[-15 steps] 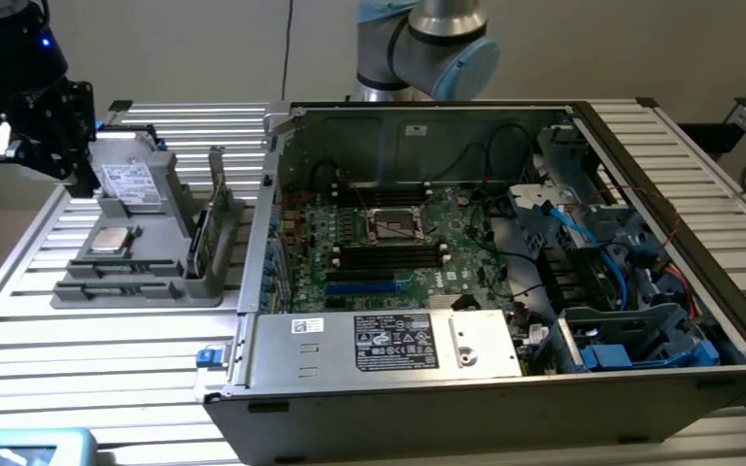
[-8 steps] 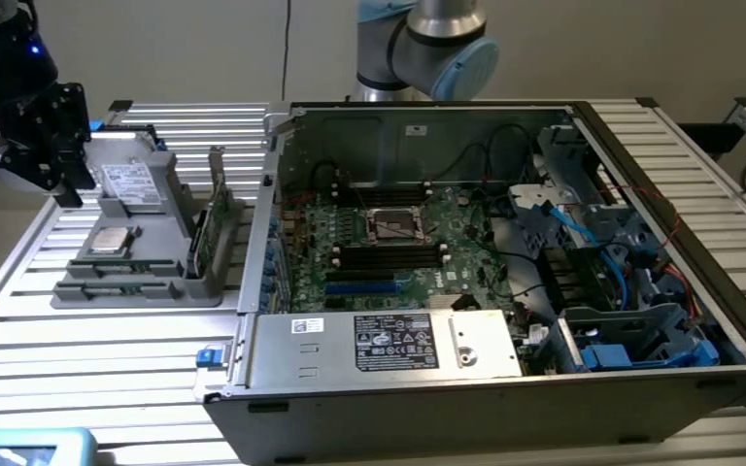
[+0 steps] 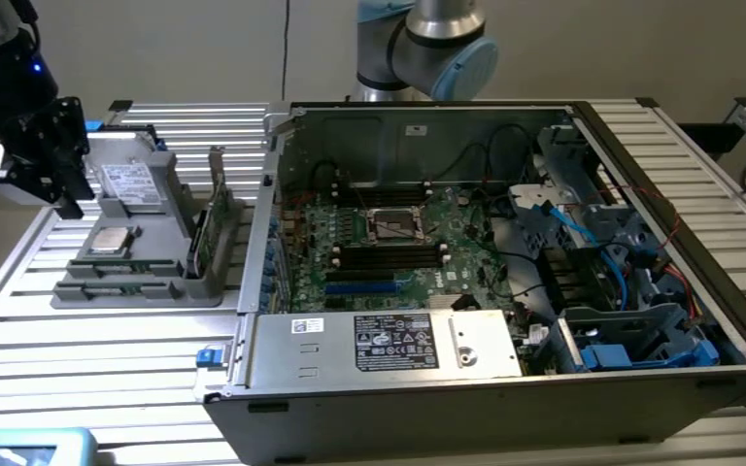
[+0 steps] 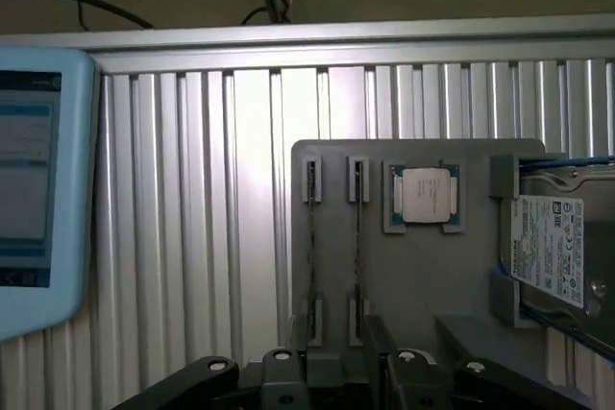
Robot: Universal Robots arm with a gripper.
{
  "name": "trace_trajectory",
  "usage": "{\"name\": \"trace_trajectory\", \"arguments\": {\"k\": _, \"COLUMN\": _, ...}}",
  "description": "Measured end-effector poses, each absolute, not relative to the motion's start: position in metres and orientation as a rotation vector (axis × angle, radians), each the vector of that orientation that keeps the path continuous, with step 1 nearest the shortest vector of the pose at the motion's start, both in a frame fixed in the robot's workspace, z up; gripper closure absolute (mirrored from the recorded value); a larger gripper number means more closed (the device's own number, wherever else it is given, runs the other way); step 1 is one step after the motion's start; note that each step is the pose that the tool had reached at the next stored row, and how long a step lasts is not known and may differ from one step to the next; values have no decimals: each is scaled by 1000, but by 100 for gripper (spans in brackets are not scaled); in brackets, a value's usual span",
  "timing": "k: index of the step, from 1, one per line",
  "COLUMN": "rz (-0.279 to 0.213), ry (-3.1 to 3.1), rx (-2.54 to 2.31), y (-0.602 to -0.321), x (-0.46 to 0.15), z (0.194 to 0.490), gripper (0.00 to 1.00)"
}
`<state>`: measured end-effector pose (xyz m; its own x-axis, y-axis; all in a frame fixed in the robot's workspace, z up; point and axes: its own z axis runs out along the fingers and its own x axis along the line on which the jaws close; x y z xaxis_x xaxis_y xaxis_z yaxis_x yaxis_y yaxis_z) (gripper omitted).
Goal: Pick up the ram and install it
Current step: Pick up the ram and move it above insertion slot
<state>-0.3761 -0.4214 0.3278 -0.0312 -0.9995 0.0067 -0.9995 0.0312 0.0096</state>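
Note:
Two ram sticks (image 4: 312,247) stand on edge in slots of a grey holder tray (image 4: 404,285), seen from above as thin dark lines. In the exterior view the ram (image 3: 224,218) rises green from the tray's (image 3: 140,286) side nearest the camera. My gripper (image 3: 55,189) hangs over the tray's far end, at the exterior view's left. It is apart from the ram and holds nothing. In the wrist view the gripper (image 4: 336,372) is open, its dark fingers (image 4: 283,376) standing on either side of the slots' near ends.
The tray also carries a processor (image 4: 426,194) and a hard drive (image 4: 553,247). An open computer case (image 3: 503,379) with the green motherboard (image 3: 387,243) fills the exterior view's right. A light blue tablet (image 4: 29,189) lies on the slatted metal table (image 4: 192,237).

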Motion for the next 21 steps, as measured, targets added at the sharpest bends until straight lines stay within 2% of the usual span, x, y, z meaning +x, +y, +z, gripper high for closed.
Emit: {"name": "trace_trajectory", "arguments": {"k": 21, "rz": 4, "ry": -2235, "rx": 2198, "y": -424, "x": -376, "z": 291, "gripper": 64}}
